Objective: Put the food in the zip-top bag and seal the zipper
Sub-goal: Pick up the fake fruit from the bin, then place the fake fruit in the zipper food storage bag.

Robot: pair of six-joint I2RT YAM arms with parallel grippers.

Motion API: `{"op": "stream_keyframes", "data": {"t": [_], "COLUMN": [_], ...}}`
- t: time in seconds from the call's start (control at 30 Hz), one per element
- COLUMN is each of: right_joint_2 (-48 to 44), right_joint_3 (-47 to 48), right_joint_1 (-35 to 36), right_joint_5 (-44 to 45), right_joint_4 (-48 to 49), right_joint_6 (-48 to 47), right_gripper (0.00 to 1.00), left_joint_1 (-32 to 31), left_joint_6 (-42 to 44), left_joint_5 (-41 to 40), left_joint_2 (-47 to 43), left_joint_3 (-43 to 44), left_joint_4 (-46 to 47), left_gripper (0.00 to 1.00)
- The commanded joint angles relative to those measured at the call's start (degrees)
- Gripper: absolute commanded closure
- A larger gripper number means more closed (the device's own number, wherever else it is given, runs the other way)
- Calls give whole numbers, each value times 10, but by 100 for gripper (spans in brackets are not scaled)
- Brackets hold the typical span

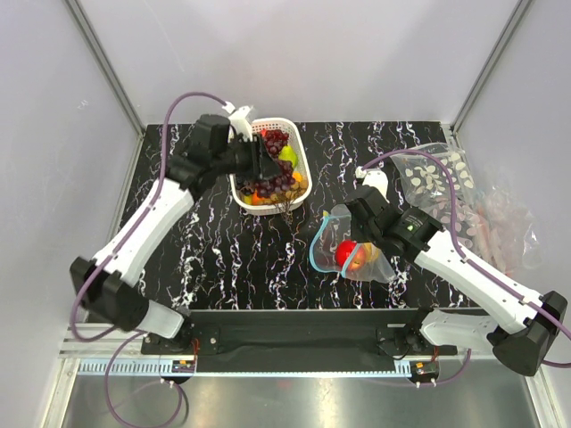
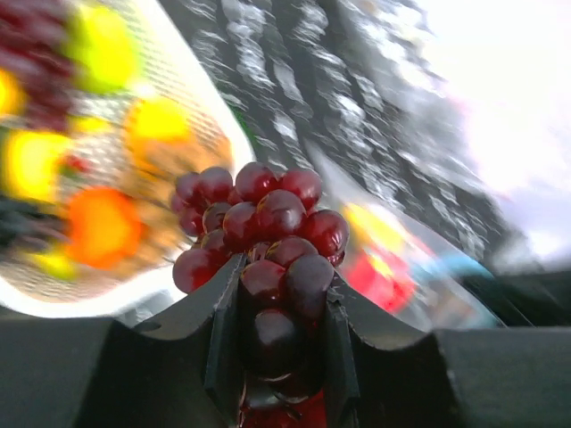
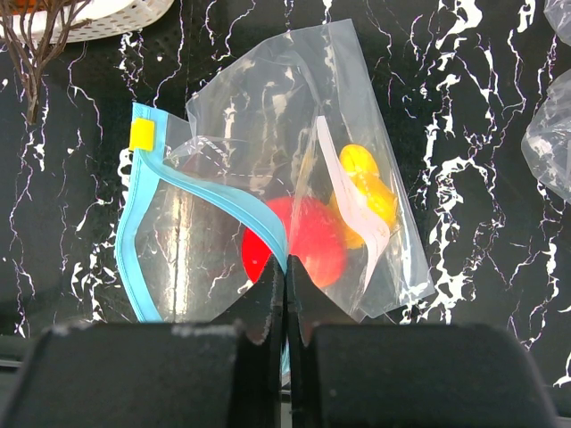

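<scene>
My left gripper (image 1: 264,166) is shut on a bunch of dark purple grapes (image 2: 268,245) and holds it over the white slotted basket (image 1: 301,143) of toy fruits (image 1: 287,155). The clear zip-top bag (image 1: 352,250) lies at centre right with its mouth held open. A red apple (image 3: 308,239) and a yellow fruit (image 3: 366,192) lie inside it. My right gripper (image 3: 285,267) is shut on the bag's teal-blue zipper strip (image 3: 214,192), which carries a yellow slider (image 3: 142,135). The bag shows blurred in the left wrist view (image 2: 419,267).
A clear bag patterned with white ovals (image 1: 437,174) and another crumpled clear bag (image 1: 504,227) lie at the right edge of the black marbled table (image 1: 223,250). Brown grape stems (image 3: 31,45) hang near the basket's edge.
</scene>
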Motion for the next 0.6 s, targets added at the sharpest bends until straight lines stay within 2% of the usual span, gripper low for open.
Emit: {"op": "stream_keyframes", "data": {"t": [0.0,0.23,0.4,0.57], "right_joint_2": [-2,-2,-16,-26], "right_joint_3": [14,17,19,20], "right_joint_1": [4,4,4,4], "right_joint_5": [17,5,7,-2], "right_joint_4": [15,17,10,12], "right_joint_6": [-7,4,7,7], "right_gripper": [100,100,99,100], "left_joint_1": [-50,-208,-255,-280], "left_joint_6": [-68,-91,-112,-110], "left_joint_5": [75,34,27,29], "left_joint_2": [-102,-196,-216,-173], "left_joint_3": [-56,-179,-238,-239], "left_joint_4": [112,146,182,218], "left_gripper": [67,66,66,67]}}
